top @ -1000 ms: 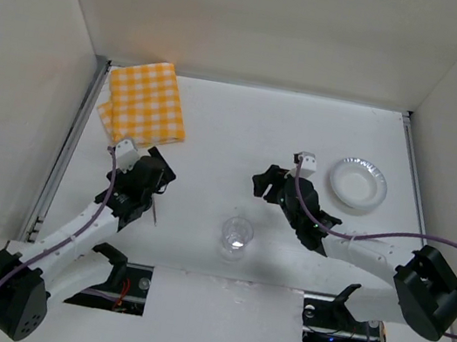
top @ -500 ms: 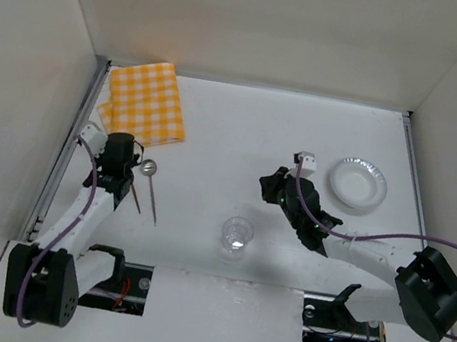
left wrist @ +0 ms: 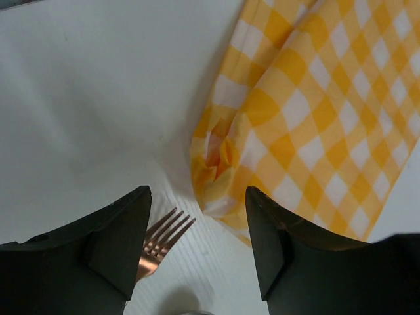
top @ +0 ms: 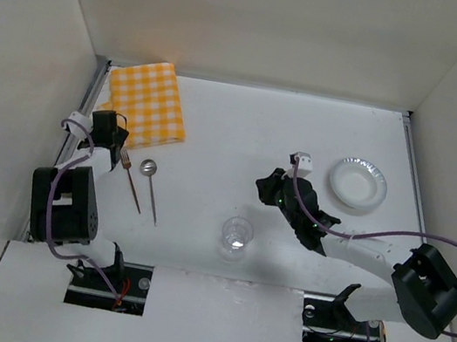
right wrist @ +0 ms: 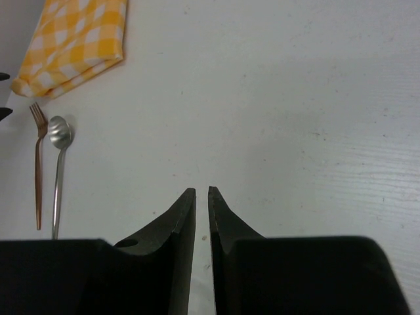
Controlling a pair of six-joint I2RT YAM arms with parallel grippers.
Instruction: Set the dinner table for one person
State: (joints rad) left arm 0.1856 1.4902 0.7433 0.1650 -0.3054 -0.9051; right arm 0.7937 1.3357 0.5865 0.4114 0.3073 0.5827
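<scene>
The dinner table [top: 245, 130] is a white matte top. A yellow-and-white checked cloth [top: 146, 103] lies folded at its far left; it also shows in the left wrist view [left wrist: 315, 111]. A copper fork [top: 131, 182] and a silver spoon [top: 152, 185] lie side by side just near of the cloth. My left gripper [top: 113, 135] is open and empty, its jaws straddling the cloth's near corner, with the fork tines [left wrist: 165, 235] by its left finger. My right gripper [top: 264, 186] is shut and empty at mid-table [right wrist: 202, 191], just beyond a clear glass [top: 236, 235].
A white foil-rimmed plate [top: 357, 183] sits at the right. Metal strips [top: 75, 139] run along the side edges, and white walls enclose three sides. The right wrist view shows the fork [right wrist: 37, 172], the spoon [right wrist: 59, 134] and the cloth [right wrist: 72, 39] far to the left.
My left gripper has drawn back to the left, from over the cutlery to the cloth's near corner; the fork and spoon now lie uncovered on the table. The right gripper has barely shifted.
</scene>
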